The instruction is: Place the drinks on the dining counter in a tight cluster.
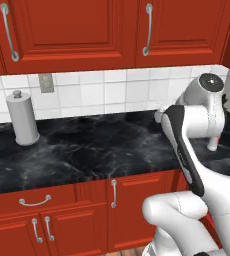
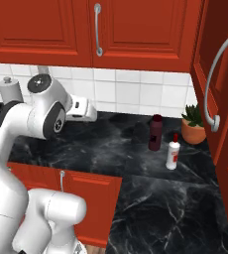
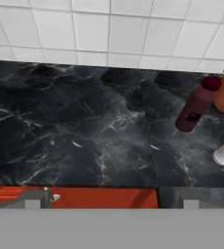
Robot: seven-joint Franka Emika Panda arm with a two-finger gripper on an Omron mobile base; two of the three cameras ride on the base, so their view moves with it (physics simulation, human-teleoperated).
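On the black worktop, at two o'clock from the wide-open, empty gripper (image 3: 111, 204): maroon bottle (image 2: 155, 132), white red-capped bottle (image 2: 172, 153); step, judged: approach for first pickup, needing reach toward the maroon bottle.

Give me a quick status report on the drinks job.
Gripper open, empty, above worktop. Maroon bottle and white red-capped bottle upright, untouched, beside potted plant. Path clear.

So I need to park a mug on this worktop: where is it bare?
Bare: the black worktop from the paper-towel cylinder across to the maroon bottle. Crowded: the corner, with that bottle, the white red-capped bottle and the potted plant.
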